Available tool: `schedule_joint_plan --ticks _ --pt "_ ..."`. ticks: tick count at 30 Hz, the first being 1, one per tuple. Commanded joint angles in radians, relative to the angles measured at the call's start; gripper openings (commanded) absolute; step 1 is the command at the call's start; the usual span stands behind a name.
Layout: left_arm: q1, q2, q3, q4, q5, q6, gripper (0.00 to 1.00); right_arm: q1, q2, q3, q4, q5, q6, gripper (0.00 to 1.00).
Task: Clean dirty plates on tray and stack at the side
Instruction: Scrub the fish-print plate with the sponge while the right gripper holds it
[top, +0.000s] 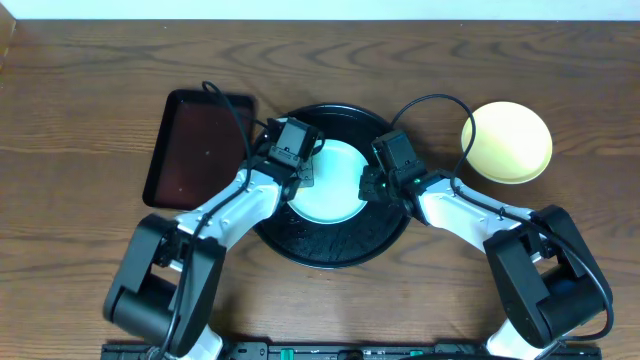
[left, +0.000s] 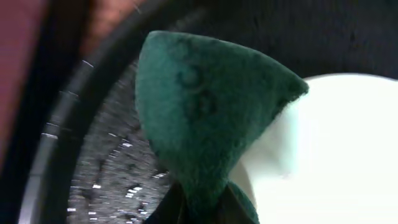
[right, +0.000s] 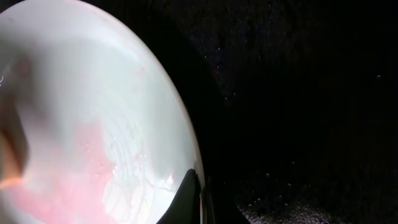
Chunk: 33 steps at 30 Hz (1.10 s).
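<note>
At mid-frame on the black tray (top: 300, 245), the mint-white plate (top: 330, 190) lay flat, face up. At its left edge the left claw (top: 303, 172) pinched a green pad (left: 205, 112), tip pointing up-frame; the right claw (top: 372, 185) pinched its right rim.

- overhead: straight down, far, tray (top: 330, 248) central.
- left wrist: very near, plate (left: 336, 143) at 3 o'clock.
- right wrist: very near, same plate at 9 o'clock.
</note>
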Motion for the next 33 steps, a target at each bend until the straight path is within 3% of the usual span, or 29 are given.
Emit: schedule_joint_plan --ticks 1,8,16,19,23,28,33 --pt "0.021 -0.071 -0.008 -0.006 -0.088 0.027 0.07 -0.002 0.066 -0.040 -0.036 0.085 -0.005 0.01" --pt "0.010 -0.085 -0.009 -0.006 0.298 0.012 0.08 -0.002 0.066 -0.040 -0.031 0.085 -0.005 0.01" --pt "-0.015 0.006 -0.010 -0.005 0.308 -0.033 0.08 -0.002 0.066 -0.040 -0.032 0.085 -0.005 0.01" --pt "-0.008 0.051 -0.010 -0.011 0.270 -0.032 0.07 -0.002 0.066 -0.040 -0.032 0.085 -0.005 0.01" --pt "-0.003 0.071 -0.009 -0.064 0.104 -0.032 0.07 -0.002 0.066 -0.040 -0.033 0.085 -0.005 0.01" --pt "-0.004 0.016 -0.008 -0.117 -0.101 -0.032 0.08 -0.002 0.066 -0.040 -0.032 0.085 -0.005 0.01" --pt "-0.004 -0.086 -0.008 -0.130 -0.211 -0.032 0.07 -0.002 0.066 -0.040 -0.032 0.085 -0.005 0.01"
